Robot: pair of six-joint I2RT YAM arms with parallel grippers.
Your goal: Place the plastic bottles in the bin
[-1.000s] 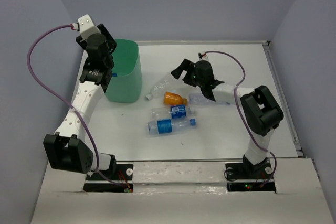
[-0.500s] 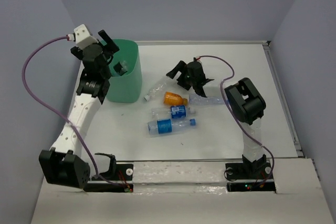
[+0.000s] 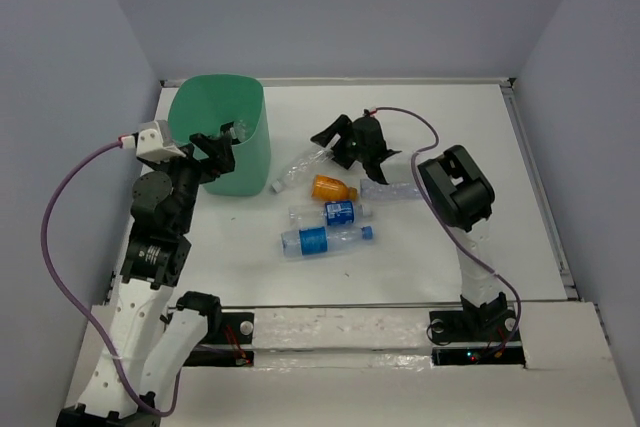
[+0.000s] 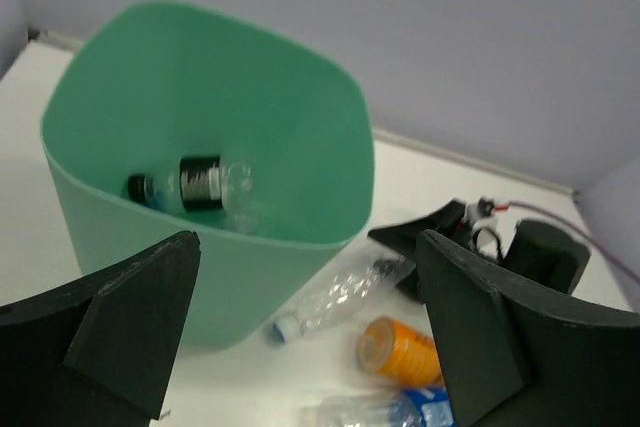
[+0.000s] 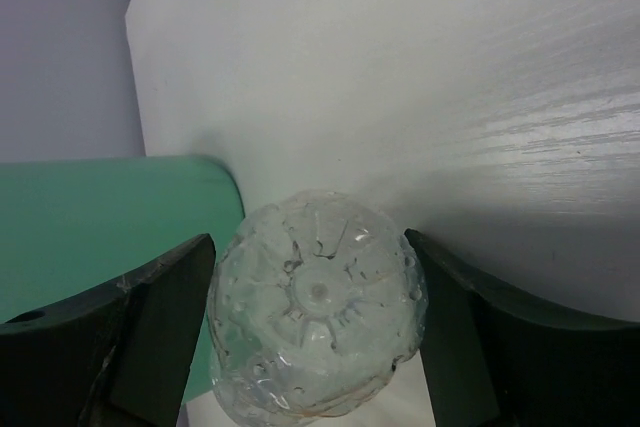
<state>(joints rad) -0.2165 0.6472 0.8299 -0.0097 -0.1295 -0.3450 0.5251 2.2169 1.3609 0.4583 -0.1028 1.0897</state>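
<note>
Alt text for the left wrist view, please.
A mint-green bin fills the view, with a black-labelled bottle lying inside it. The left tool, open and empty, frames the bottom edge. Right of the bin, a crushed clear bottle and an orange bottle lie on the table.

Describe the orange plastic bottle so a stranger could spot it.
On the white table, find the mint-green plastic tub at far left. Right of it lie clear plastic bottles; among them sits the stubby orange bottle, the only one with a coloured body.

No writing can be read anywhere. The blue labels (image 3: pixel 314 240) on two bottles (image 3: pixel 346 236) are too small. The black label (image 4: pixel 201 182) is blurred.
</note>
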